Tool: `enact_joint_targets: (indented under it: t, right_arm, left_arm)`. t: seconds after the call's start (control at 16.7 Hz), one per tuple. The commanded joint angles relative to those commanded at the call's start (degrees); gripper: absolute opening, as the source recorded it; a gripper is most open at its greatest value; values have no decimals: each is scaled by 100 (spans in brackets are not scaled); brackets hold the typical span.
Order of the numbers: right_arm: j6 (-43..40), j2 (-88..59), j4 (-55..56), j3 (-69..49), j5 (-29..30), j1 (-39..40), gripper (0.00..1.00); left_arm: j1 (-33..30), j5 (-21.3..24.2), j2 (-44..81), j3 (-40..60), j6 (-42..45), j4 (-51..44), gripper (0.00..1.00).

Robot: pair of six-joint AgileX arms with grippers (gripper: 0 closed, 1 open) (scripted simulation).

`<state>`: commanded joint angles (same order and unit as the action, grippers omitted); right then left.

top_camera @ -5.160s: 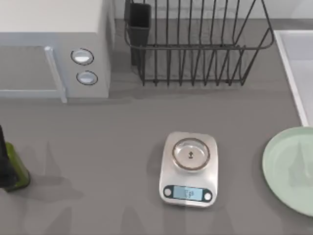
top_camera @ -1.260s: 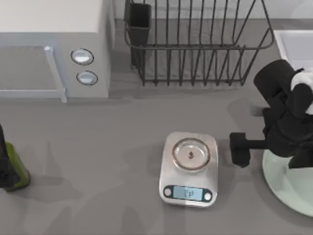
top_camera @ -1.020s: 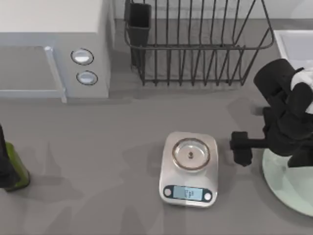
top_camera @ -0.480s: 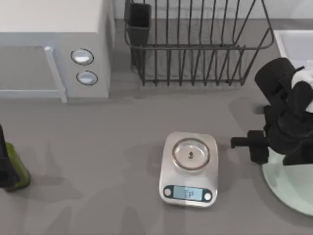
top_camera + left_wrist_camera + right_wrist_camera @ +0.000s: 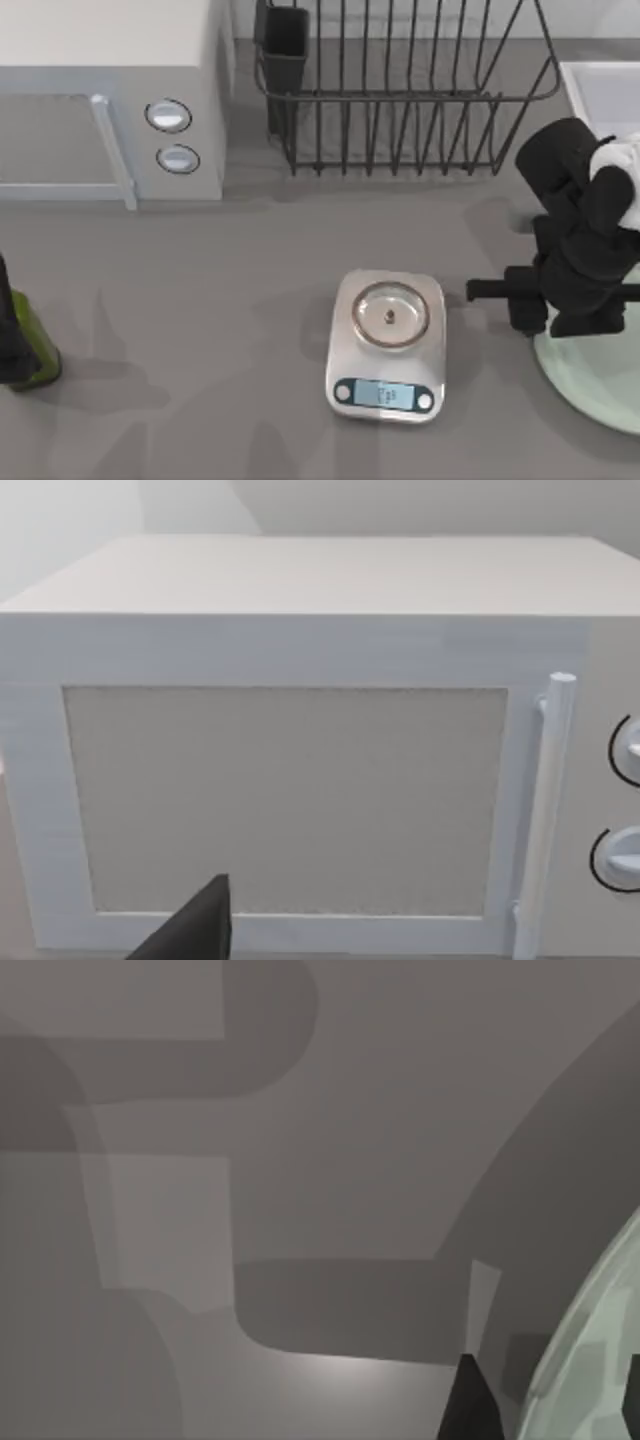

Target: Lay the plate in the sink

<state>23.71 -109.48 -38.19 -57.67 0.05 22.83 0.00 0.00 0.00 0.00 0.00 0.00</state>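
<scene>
On the top view my right hand (image 5: 520, 305) sits at the right side of the frame, a little below the middle, low over the left rim of the plate (image 5: 590, 385). The pale mint plate lies flat on the grey desk (image 5: 230, 300) in the lower right corner, partly cut off by the frame edge and partly covered by my right arm. From the right wrist view I see two dark fingertips (image 5: 468, 1405) at the bottom of the frame, on either side of the plate's curved edge (image 5: 585, 1360), with bare desk beyond it. I cannot tell whether this hand is open or closed on the rim.

The sink (image 5: 600, 100) shows as a light grey basin with a pale raised rim in the upper right corner of the top view, above the plate and apart from it.

In the centre of the top view stands a kitchen scale (image 5: 388, 345) with a small round steel pan and a lit display. A black wire dish rack (image 5: 400, 90) fills the upper middle, and a white microwave (image 5: 110, 100) takes the upper left. A green bottle (image 5: 28, 345) stands at the left edge.

My left hand (image 5: 195, 935) shows as a dark finger at the bottom of the left wrist view, facing the microwave door (image 5: 280, 800).
</scene>
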Motion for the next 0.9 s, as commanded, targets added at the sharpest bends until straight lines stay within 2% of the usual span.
enact_joint_targets:
  t: [0.24, 0.42, 0.9]
  right_arm:
    - [-1, 391, -56, -249, 33, -83, 0]
    - [7, 356, -626, -813, 50, -113, 0]
    - [-16, 453, -4108, -4058, 20, -81, 0]
  left_arm:
    - [0, 0, 0, 0, 0, 0, 100]
    - [0, 0, 0, 0, 0, 0, 100]
    - [0, 0, 0, 0, 0, 0, 100]
